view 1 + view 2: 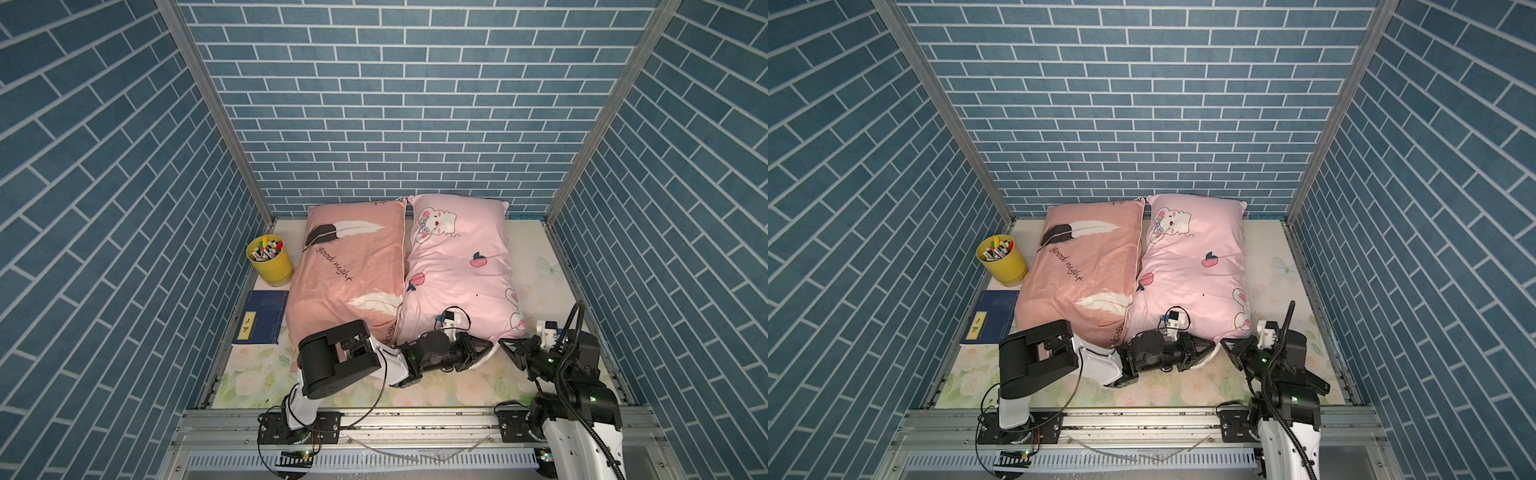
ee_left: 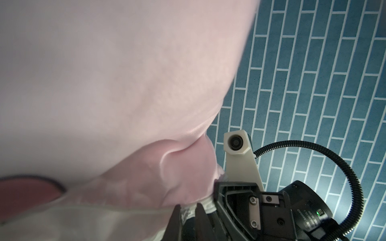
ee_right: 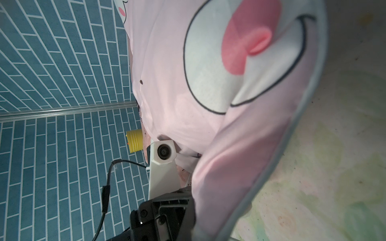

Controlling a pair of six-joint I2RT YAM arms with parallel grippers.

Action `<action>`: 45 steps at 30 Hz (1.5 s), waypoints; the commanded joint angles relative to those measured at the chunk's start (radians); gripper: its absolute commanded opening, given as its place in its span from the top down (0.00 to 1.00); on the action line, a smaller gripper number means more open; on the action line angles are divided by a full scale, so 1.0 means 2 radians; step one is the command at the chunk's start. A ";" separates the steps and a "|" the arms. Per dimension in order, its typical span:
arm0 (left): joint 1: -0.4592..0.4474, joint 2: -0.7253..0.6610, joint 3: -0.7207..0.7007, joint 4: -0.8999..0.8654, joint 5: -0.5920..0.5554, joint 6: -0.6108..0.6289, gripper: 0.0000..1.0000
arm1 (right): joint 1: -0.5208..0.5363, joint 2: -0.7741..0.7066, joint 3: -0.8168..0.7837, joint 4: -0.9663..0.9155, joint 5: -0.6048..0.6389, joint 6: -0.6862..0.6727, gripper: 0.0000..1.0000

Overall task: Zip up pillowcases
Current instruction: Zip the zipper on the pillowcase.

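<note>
left gripper pinches the white hem at the 6 o'clock end of the light-pink pillowcase; right gripper, closed, sits at its 5 o'clock corner, hold unclear. best: keep that hem taut between them, pull level along it, not upward. salmon pillowcase lies touching at 9 o'clock.

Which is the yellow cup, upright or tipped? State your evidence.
Upright. The yellow cup stands on its base, rim facing up, with markers standing inside.
</note>
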 commanded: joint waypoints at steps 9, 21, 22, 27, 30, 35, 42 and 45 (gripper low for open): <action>-0.001 0.010 0.008 0.007 0.004 0.006 0.95 | 0.002 -0.005 0.000 -0.005 -0.005 -0.005 1.00; 0.005 0.003 0.012 -0.019 0.031 0.039 1.00 | 0.001 0.007 0.036 -0.029 0.019 -0.029 1.00; 0.007 0.001 0.014 -0.024 0.035 0.044 1.00 | 0.001 0.008 0.039 -0.032 0.022 -0.032 1.00; 0.011 -0.022 0.022 -0.069 0.043 0.074 1.00 | 0.001 0.013 0.045 -0.033 0.027 -0.039 1.00; 0.012 -0.036 0.020 -0.094 0.043 0.090 1.00 | 0.001 0.017 0.052 -0.039 0.035 -0.049 1.00; 0.015 -0.044 0.020 -0.114 0.045 0.105 1.00 | 0.001 0.023 0.055 -0.034 0.035 -0.050 1.00; 0.015 -0.059 0.022 -0.154 0.047 0.135 1.00 | 0.001 0.032 0.060 -0.032 0.041 -0.057 1.00; 0.015 -0.067 0.026 -0.177 0.051 0.148 1.00 | 0.001 0.034 0.063 -0.032 0.046 -0.058 1.00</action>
